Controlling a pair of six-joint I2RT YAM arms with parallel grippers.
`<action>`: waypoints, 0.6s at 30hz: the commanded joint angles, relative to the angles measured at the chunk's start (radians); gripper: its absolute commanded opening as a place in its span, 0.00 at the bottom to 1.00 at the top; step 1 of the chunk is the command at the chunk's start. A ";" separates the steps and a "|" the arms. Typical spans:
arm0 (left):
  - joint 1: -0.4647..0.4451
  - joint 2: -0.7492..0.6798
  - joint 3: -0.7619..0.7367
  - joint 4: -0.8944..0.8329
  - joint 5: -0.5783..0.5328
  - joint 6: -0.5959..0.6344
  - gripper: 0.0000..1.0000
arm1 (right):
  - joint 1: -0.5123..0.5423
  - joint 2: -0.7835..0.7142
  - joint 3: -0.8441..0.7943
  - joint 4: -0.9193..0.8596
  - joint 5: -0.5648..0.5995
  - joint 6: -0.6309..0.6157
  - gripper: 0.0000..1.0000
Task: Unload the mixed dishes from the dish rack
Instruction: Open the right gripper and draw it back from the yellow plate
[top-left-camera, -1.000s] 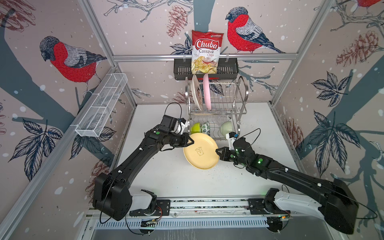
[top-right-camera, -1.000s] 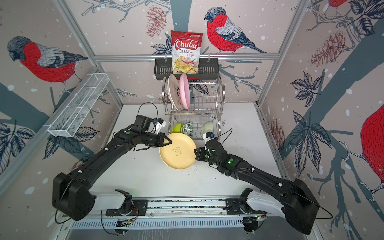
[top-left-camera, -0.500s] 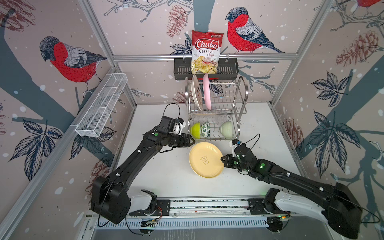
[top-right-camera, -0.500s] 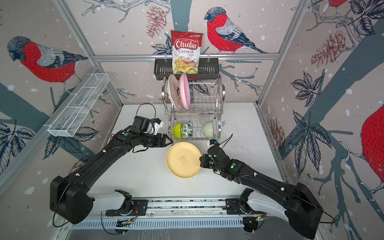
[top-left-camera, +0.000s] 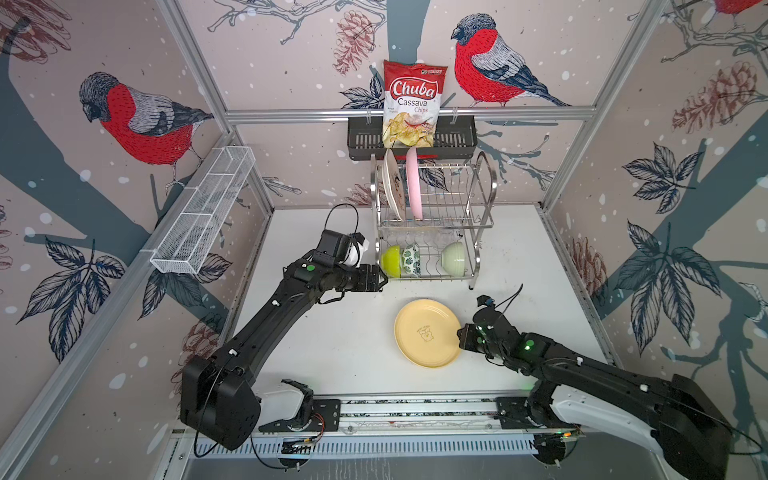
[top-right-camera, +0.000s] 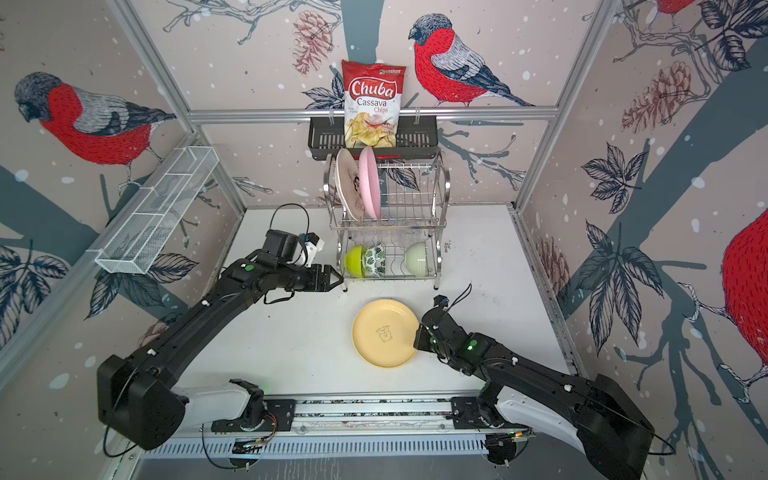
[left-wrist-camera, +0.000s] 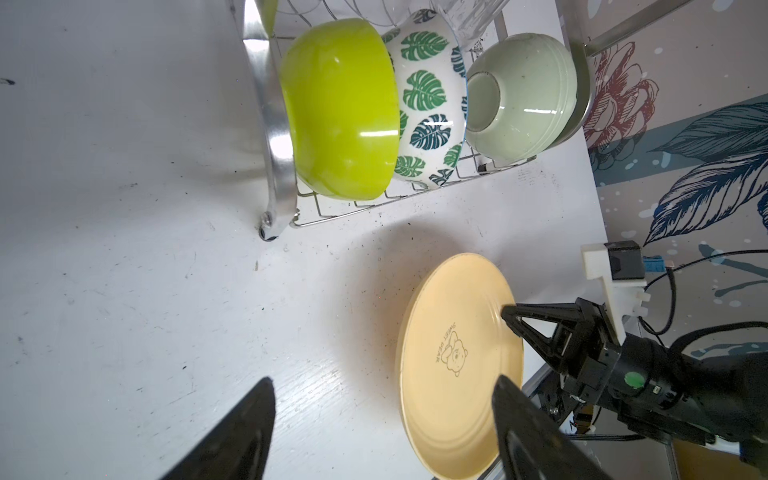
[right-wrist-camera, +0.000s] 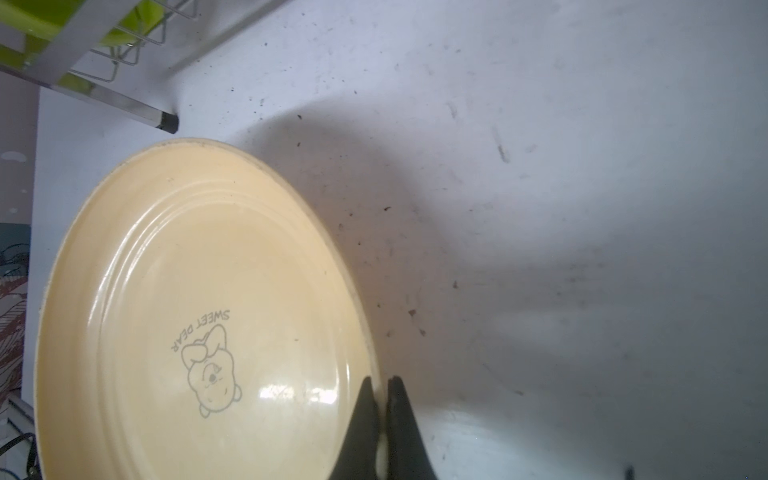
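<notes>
1. The white table is the biggest thing. The dish rack stands on it.
2. The shiny dish rack stands at the back of the table. It has a top shelf and a bottom shelf.
3. The left gripper is just beside the left end of the bottom shelf. Its jaws are wide apart and hold nothing.
4. The right gripper is in front of the rack. Its jaws are pinched on the rim of the tan plate.
5. The tan plate is out of the rack, face up, low over the table. I cannot tell if it touches the table. It has a small bear drawn in the middle.
6. The cream plate with doodles and the pink plate stand on edge, side by side, at the left end of the top shelf.
7. Three small bowls lie on their sides on the bottom shelf. The lime bowl touches the white bowl with green leaves. The pale green bowl sits apart, further right.
8. The clear tumblers are behind the bowls. They are hard to see, so I cannot count them.
</notes>
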 joint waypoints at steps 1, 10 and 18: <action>0.000 0.005 0.005 0.014 0.007 -0.002 0.81 | 0.009 0.019 -0.004 0.038 0.061 0.036 0.00; 0.000 0.019 0.011 0.016 0.009 -0.009 0.81 | 0.048 0.096 0.006 0.058 0.141 0.053 0.00; 0.000 0.044 0.040 0.006 0.007 -0.008 0.81 | 0.083 0.140 0.010 0.082 0.192 0.067 0.09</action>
